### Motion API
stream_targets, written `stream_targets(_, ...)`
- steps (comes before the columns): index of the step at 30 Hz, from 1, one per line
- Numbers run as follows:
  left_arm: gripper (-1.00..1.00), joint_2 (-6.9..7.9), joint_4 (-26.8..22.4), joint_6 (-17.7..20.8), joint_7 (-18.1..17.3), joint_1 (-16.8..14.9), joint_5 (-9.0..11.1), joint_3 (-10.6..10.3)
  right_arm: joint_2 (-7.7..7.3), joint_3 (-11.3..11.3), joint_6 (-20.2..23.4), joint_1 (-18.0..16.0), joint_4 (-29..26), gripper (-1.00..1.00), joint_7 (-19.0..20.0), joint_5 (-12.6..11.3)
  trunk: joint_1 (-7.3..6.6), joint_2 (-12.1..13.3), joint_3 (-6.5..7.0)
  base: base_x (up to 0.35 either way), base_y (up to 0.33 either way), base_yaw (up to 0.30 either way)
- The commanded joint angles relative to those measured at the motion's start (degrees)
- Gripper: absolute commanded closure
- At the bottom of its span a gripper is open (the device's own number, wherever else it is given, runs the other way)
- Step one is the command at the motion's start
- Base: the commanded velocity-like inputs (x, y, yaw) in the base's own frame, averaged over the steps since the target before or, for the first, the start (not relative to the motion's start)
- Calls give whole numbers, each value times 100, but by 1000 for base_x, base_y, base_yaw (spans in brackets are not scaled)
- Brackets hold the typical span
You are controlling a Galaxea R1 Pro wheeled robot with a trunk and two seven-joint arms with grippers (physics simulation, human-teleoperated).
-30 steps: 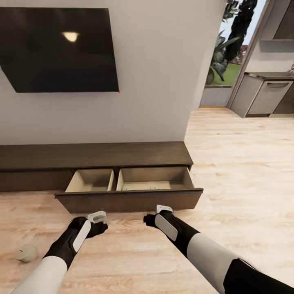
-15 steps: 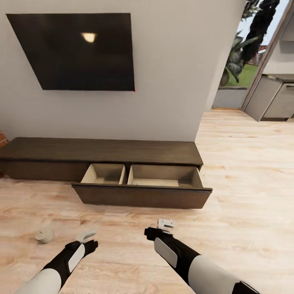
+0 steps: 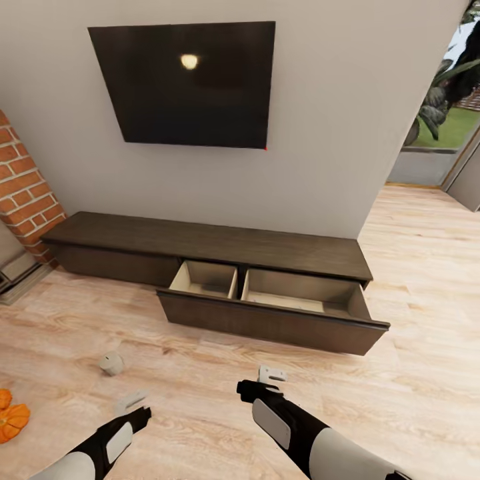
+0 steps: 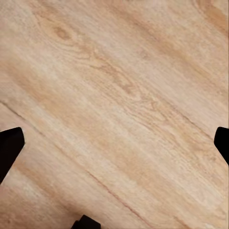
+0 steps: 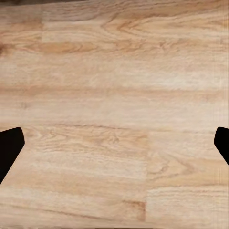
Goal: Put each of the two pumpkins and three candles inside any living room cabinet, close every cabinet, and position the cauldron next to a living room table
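The long dark-brown cabinet (image 3: 200, 241) stands against the wall, its right pull-out front (image 3: 267, 321) drawn open over two bare beige compartments. A small pale round candle (image 3: 111, 363) lies on the wood floor in front of it. An orange pumpkin (image 3: 12, 421) sits at the picture's left edge, with a second orange bit (image 3: 3, 398) just above it. My left gripper (image 3: 130, 402) hovers open over the floor, right of the pumpkin and near the candle. My right gripper (image 3: 270, 375) is open and empty before the drawer. The cauldron and the table are out of view.
A dark TV (image 3: 190, 83) hangs on the wall above the cabinet. A brick fireplace corner (image 3: 23, 193) stands at the left. A glazed opening onto plants (image 3: 447, 113) lies at the right. Wood floor (image 3: 413, 393) spreads around me.
The view has turned left and pulled back from the cabinet. The brick corner and the pumpkin have come into view. Both arms sit lower in the picture, still open and empty.
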Motion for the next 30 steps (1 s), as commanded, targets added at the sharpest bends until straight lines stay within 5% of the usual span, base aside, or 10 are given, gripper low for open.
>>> stream_targets(1, -100, 13, 0, 14, 18, 1, 23, 0, -2, 35, 20, -4, -7, -100, -42, -13, 1, -3, -4, 54, 277, 275)
stream_targets(20, -100, 162, 245, -84, 17, 54, 94, 1, 3, 402, -238, 10, 113, -100, -33, -15, 1, -3, -4, 56, 283, 275)
stream_targets(30, -100, 293, 247, -87, 16, 81, 226, -4, -7, 405, -249, 10, 375, -100, 534, -8, 1, -3, -4, 182, 277, 275)
